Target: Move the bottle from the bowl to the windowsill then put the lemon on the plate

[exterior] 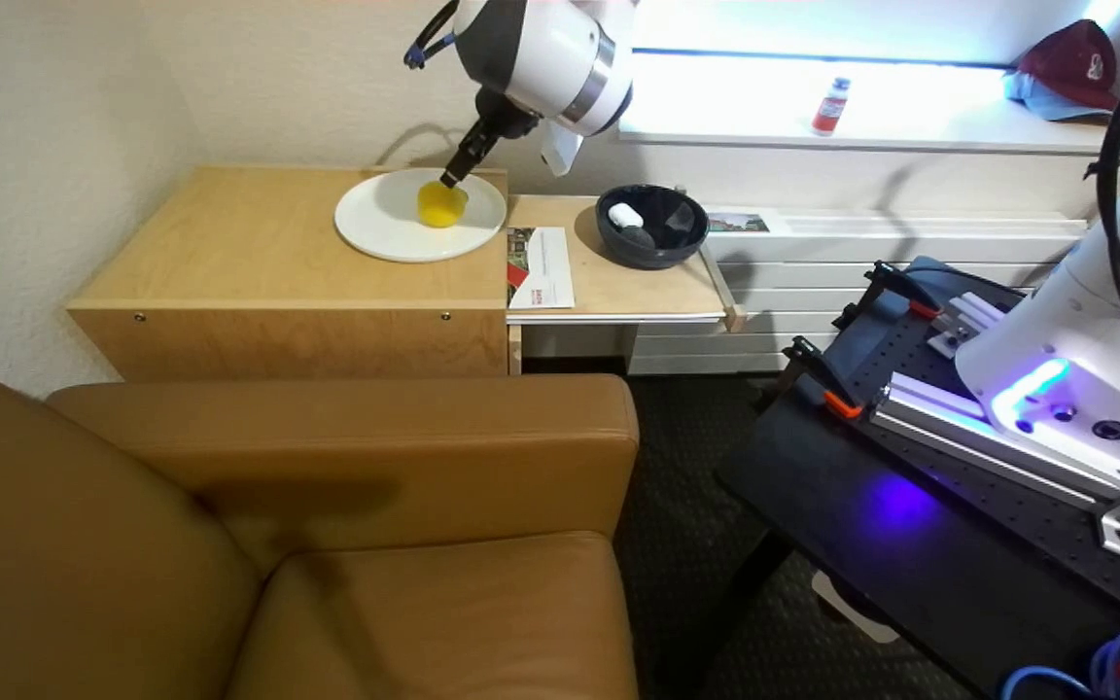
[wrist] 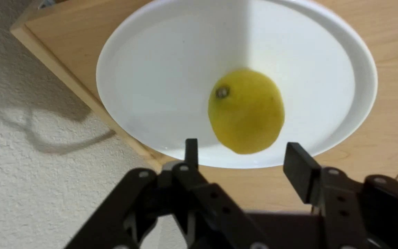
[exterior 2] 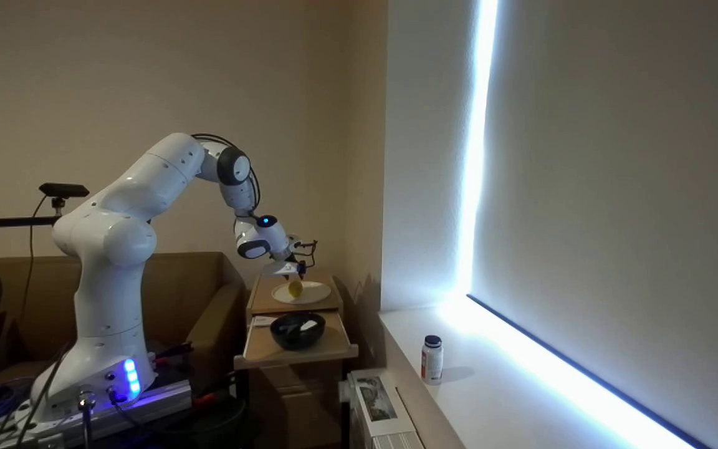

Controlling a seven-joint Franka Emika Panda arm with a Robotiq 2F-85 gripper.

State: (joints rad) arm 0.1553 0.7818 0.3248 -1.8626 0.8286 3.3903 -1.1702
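The bottle [exterior 2: 432, 362] stood on the windowsill [exterior 2: 490, 405] and the lemon [wrist: 246, 114] on the plate [wrist: 150, 86]; your fingers [wrist: 299, 173] were parted, empty. You seemed at the lemon step's end, needing only to withdraw.

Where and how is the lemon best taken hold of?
I'd take the lemon across its widest part, probably from above: it is rounded and rests on the plate, which blocks it from below, while its opposite sides stand exposed.
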